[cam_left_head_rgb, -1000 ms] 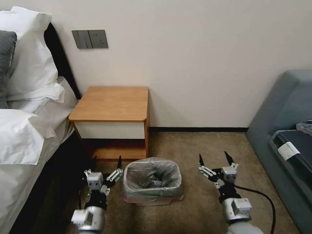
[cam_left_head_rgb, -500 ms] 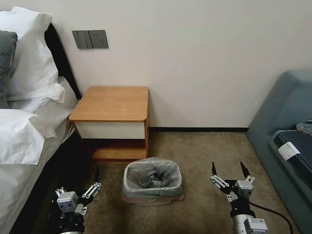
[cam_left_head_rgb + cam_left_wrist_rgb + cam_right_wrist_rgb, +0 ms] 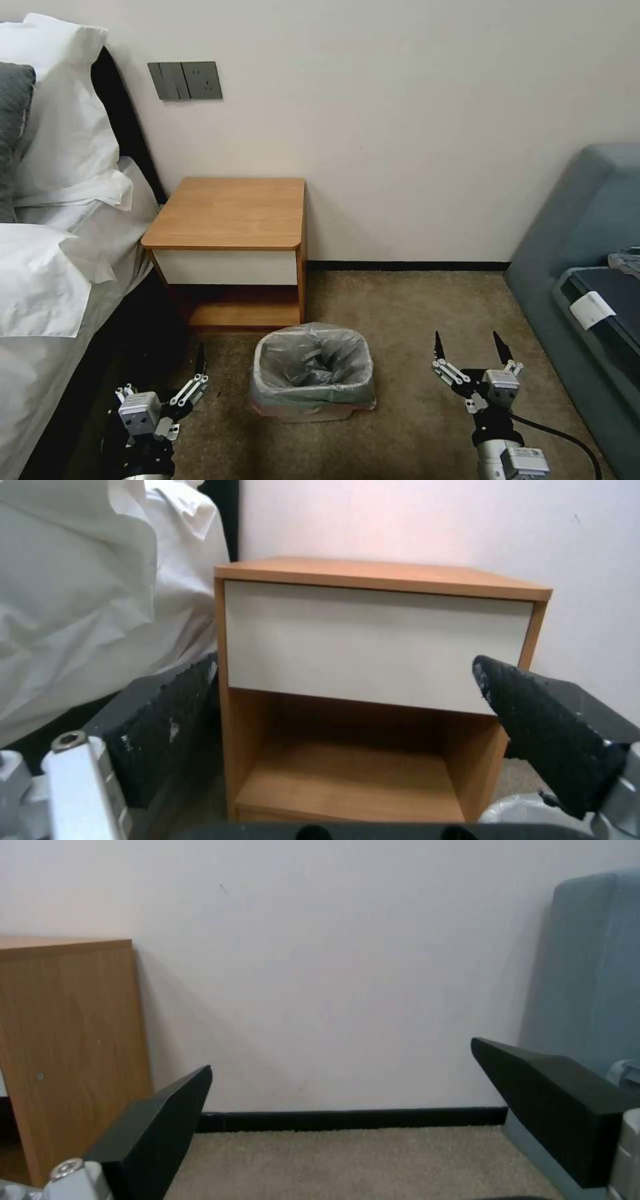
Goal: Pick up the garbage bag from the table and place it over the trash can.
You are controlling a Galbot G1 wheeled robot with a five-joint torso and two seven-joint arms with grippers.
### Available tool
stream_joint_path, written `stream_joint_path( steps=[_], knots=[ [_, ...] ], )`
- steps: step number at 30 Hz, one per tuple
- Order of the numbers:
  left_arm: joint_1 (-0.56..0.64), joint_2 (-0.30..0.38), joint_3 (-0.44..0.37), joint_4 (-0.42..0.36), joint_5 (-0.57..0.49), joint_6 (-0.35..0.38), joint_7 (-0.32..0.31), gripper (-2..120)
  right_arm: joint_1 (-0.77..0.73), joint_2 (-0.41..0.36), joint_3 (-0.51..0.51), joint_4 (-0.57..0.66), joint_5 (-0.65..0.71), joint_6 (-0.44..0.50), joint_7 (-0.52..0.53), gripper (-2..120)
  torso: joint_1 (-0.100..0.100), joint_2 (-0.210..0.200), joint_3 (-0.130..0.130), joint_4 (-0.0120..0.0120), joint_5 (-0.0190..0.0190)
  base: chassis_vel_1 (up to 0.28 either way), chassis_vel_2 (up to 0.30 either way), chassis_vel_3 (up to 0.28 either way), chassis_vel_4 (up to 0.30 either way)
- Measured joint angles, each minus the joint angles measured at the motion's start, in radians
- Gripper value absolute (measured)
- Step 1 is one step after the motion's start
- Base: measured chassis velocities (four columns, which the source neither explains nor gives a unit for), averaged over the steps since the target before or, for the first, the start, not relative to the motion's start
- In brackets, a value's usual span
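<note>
Both arms have pulled back and outward from beside the small cream-white plastic trash can (image 3: 312,380) over the last second, and since half a second ago they have barely moved. The left gripper (image 3: 175,373) hangs low near the left, its black fingers (image 3: 540,730) spread and empty; the right gripper (image 3: 469,347) sits low on the right, fingers likewise apart with nothing between them.

The thin crinkly grey translucent garbage bag (image 3: 313,357) with a pink edge is draped over the bin's rim and lines its inside, so the placing looks finished and the retreat reads as the closing move.

The small light-brown wooden nightstand table (image 3: 230,213), with its white front panel, stands just beyond the bin against the cream wall (image 3: 400,133). A bed with white pillows (image 3: 60,133) lies to the left, a blue-grey sofa (image 3: 580,220) to the right, and brown carpet (image 3: 400,313) covers the floor. Nothing stands between the grippers and the bin.
</note>
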Motion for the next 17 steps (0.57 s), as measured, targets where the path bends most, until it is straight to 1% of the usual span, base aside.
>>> stream_joint_path(
  steps=[17],
  knots=[
    [-0.001,0.001,0.002,0.002,-0.001,0.002,-0.001,100,0.001,0.0,-0.001,0.0,0.0,-0.002,0.0,100,0.0,0.0,0.0,0.0,0.0,0.0,0.0,0.0,0.0]
  ],
)
